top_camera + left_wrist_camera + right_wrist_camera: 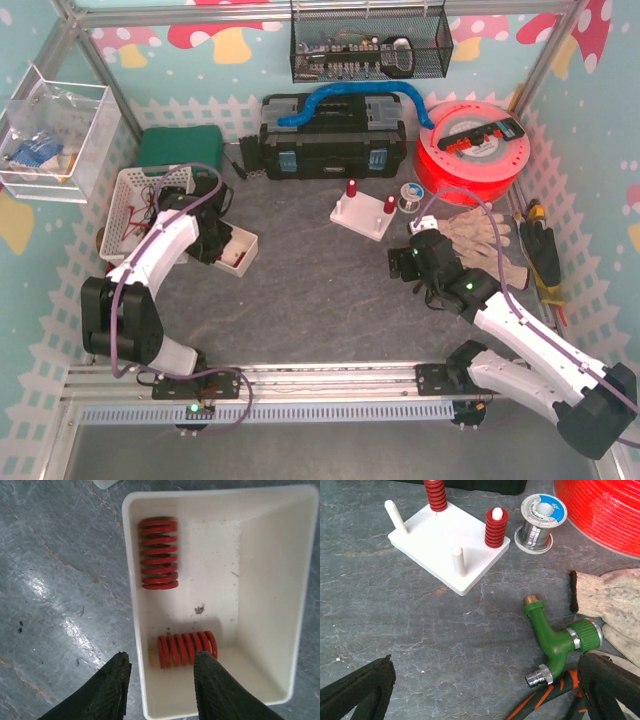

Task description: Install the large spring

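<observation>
A white tray (pixel 260 580) holds two loose red springs: a longer one (pixel 159 553) at its far end and a shorter one (pixel 186 649) lying crosswise near my fingers. My left gripper (pixel 162 662) is open and straddles the tray's left wall, one finger outside and one inside beside the shorter spring. It shows over the tray in the top view (pixel 213 240). The white peg board (pixel 445 540) carries two red springs (pixel 496 527) and has two bare pegs (pixel 458 560). My right gripper (pixel 485 680) is wide open and empty, short of the board.
A green hose fitting (pixel 555 637), work gloves (pixel 615 605) and a solder spool (pixel 540 517) lie right of the board. A red reel (pixel 470 150), a black toolbox (pixel 330 140) and a white basket (pixel 140 205) ring the workspace.
</observation>
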Controlling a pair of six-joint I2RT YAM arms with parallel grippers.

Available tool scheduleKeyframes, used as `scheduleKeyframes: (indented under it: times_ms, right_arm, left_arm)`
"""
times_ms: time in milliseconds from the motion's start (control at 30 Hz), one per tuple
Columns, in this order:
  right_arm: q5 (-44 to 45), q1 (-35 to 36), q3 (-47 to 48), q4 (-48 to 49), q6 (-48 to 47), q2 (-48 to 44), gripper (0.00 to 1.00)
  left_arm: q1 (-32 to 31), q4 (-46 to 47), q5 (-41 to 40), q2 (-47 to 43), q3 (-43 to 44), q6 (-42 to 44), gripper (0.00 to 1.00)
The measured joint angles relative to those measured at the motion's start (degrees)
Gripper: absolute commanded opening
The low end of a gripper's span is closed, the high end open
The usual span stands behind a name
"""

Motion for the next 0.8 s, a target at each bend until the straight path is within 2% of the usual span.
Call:
scheduleKeyframes:
  times_ms: [333, 533, 800]
  right_arm:
    - [-0.07, -0.70, 0.00, 0.13, -0.22, 0.00, 0.98]
    - [-0.24, -0.74, 0.00, 0.13, 1.40, -0.35, 0.98]
    - [-0.33, -0.74, -0.22, 0.13, 4.22, -1.77, 0.98]
  left_arm:
    - [0.02, 5.70, 0.02, 1.07, -6.58, 5.05, 0.33]
    - [0.22, 8.68, 0.02, 1.09, -8.35, 9.11, 0.15]
    - [0.33, 11.19, -0.44, 1.20, -8.96, 15.56, 0.03]
